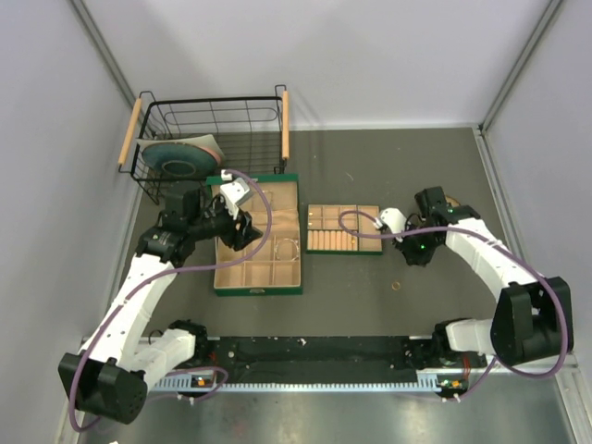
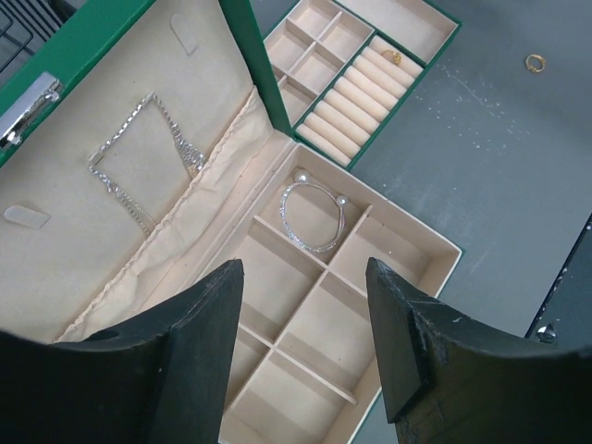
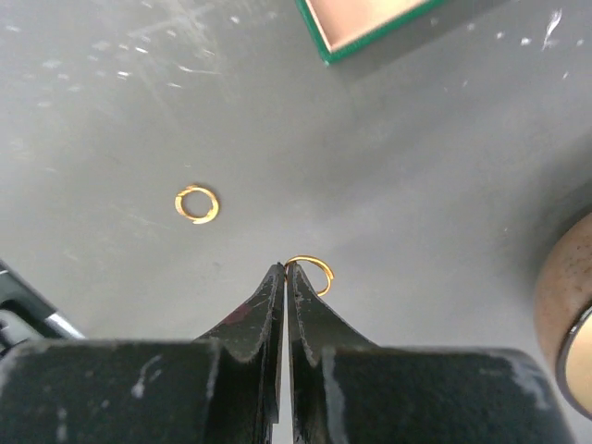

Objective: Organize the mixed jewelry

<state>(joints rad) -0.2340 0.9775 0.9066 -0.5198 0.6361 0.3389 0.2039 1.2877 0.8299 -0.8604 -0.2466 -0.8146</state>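
Note:
My right gripper (image 3: 287,268) is shut on a gold ring (image 3: 315,260), pinching its edge just above the grey table. A second gold ring (image 3: 197,204) lies loose on the table to its left; it also shows in the top view (image 1: 396,287). My left gripper (image 2: 301,268) is open and empty above the compartments of the green box (image 2: 442,243). The silver bracelet (image 2: 313,217) lies in one compartment ahead of it. Another gold ring (image 2: 392,57) sits on the rolls of the small tray (image 2: 435,51). In the top view the right gripper (image 1: 407,252) is right of that tray.
A silver chain (image 2: 148,157) hangs in the box's open lid. A black wire basket (image 1: 211,134) holding a disc stands at the back left. The tan bowl (image 3: 564,314) is just right of my right gripper. The rail (image 1: 305,356) runs along the near edge.

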